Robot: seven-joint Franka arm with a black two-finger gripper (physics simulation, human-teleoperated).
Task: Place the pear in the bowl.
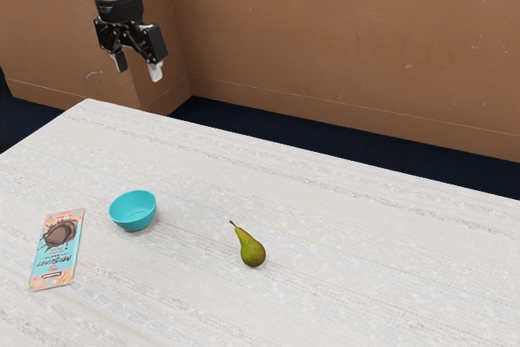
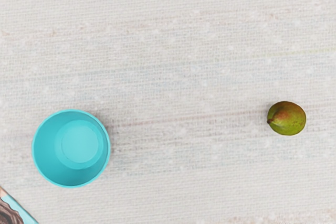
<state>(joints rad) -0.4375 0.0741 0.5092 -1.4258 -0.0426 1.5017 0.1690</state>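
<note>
High above the table's far edge, at the exterior view's upper left, my gripper (image 1: 138,72) hangs open, its two fingers apart with nothing between them. The green pear (image 1: 252,251) rests on the table, well apart from the bowl, its stem end pointing up. A turquoise bowl (image 1: 133,210) stands upright to the exterior view's left of the pear. From above, in the wrist view, the bowl (image 2: 71,149) shows a bare inside, and the pear (image 2: 286,118) lies some distance from it.
A chocolate bar packet (image 1: 57,249) lies flat beside the bowl, at the exterior view's left; its corner (image 2: 13,211) also appears in the wrist view. The pale table (image 1: 366,258) stands before a brown wall (image 1: 349,38).
</note>
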